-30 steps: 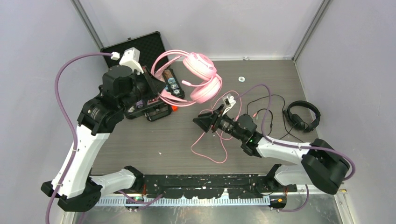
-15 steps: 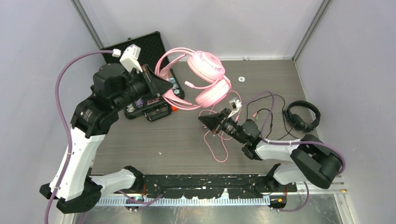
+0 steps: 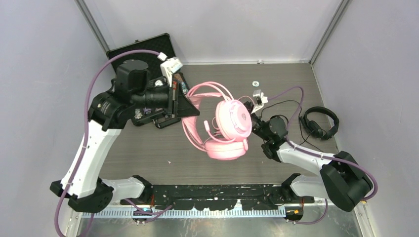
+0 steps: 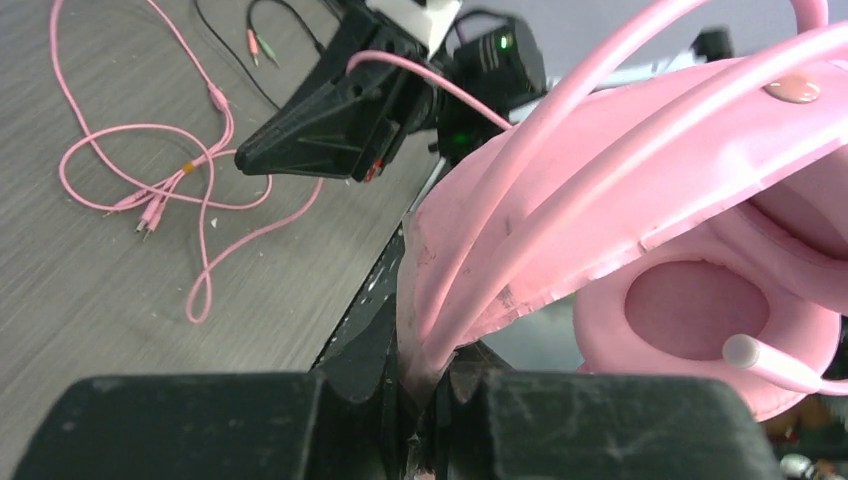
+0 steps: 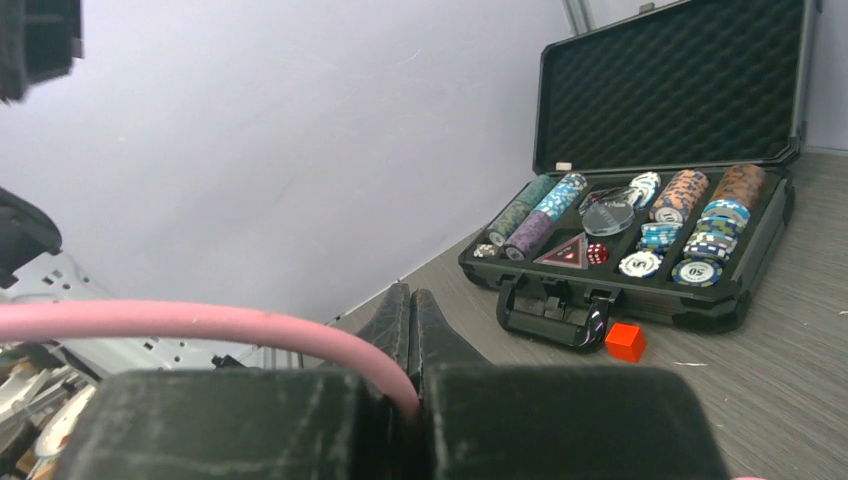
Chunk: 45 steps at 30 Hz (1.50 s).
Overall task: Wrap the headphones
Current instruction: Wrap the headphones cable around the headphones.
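Table [image 3: 148,148]: grey wood-grain top, seen from above with both arms reaching in from the 6 o'clock edge.
Chip case [image 3: 148,49]: open at 10 o'clock, lid raised, with rows of poker chips showing in the right wrist view.
Pink headset [image 3: 232,121]: held off the table at the centre and tilted, one earcup facing the overhead camera and the other hanging toward 6 o'clock.
Black headset [image 3: 321,123]: lying flat at 3 o'clock, well apart from both arms, its thin black cable [image 3: 276,118] loose beside it.
Left gripper [image 4: 432,385]: clenched on the pink headband from the 9 o'clock side, carrying the whole headset.
Right gripper [image 5: 410,310]: pinched tight on the pink cable [image 5: 200,322], just at 3 o'clock of the upper earcup.
Cable slack: one strand runs in a slack arc from the right gripper to the headset. The rest, plugs included, sprawls in loops on the table in the left wrist view.
Step in hand: winding the pink cable round its own headset. No full turn can be made out yet, so this looks like an early stage.
Next move: likely the left arm keeps turning the headset against the pinched strand, then the right lets go. The strand needs to become snug, and the trailing loops must not snag.
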### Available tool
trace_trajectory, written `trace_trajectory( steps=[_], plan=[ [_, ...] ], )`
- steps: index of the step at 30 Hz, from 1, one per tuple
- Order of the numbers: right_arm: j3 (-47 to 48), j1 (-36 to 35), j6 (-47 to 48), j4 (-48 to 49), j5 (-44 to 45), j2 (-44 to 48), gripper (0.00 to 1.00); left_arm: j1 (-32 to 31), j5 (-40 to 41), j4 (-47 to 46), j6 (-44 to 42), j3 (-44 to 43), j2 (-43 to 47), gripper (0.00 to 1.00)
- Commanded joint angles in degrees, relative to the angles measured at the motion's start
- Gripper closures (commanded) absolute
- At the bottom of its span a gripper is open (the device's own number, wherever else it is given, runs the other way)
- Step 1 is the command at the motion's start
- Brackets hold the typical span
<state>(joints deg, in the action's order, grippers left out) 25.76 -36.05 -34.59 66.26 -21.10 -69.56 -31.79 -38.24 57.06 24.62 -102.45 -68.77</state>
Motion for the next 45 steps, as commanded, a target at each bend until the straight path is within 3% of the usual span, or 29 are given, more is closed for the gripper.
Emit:
trace_trajectory(
  steps=[1, 6, 9, 13, 17, 23, 28, 38, 42, 45],
  plan=[
    [3.06, 1.41, -0.43, -1.93, -4.92, 1.13, 1.00, -0.03, -15.19, 2.87, -8.99, -0.03, -0.63, 1.00],
    [6.41, 5.09, -2.06, -7.64, -8.80, 1.29, 1.00, -0.11, -10.95, 13.21, -22.48, 0.84, -2.87, 1.00],
    [10.29, 8.16, -3.60, -17.38, -12.94, 2.67, 1.00, -0.32, -3.10, 17.02, -30.35, 4.25, -3.24, 1.00],
    [14.88, 10.79, 0.03, -35.10, -17.05, 5.17, 1.00, -1.50, 9.92, 16.60, -37.20, 9.51, -1.96, 1.00],
    [21.39, 10.92, 7.13, -56.58, -16.74, 5.47, 1.00, -3.51, 15.30, 14.91, -45.35, 13.61, -0.07, 1.00],
    [26.83, 11.01, 4.56, -69.23, -17.52, 3.74, 1.00, -9.49, 21.71, 11.26, -50.98, 16.08, 1.20, 1.00],
    [29.43, 10.93, 1.94, -71.90, -21.29, 2.14, 1.00, -15.37, 30.72, 8.28, -52.22, 17.58, 0.07, 1.00],
    [33.00, 10.92, -2.90, -79.94, -24.36, 4.83, 0.99, -15.49, 47.13, 9.21, -47.33, 14.62, -3.97, 1.00],
    [30.94, 10.28, -10.99, -73.23, -28.87, 5.48, 1.00, -15.49, 52.05, 8.84, -45.51, 14.87, -4.84, 1.00],
    [26.66, 10.20, -22.70, -57.57, -33.48, 5.34, 1.00, -15.50, 54.68, 7.04, -43.65, 16.07, -4.65, 1.00]
  ],
)
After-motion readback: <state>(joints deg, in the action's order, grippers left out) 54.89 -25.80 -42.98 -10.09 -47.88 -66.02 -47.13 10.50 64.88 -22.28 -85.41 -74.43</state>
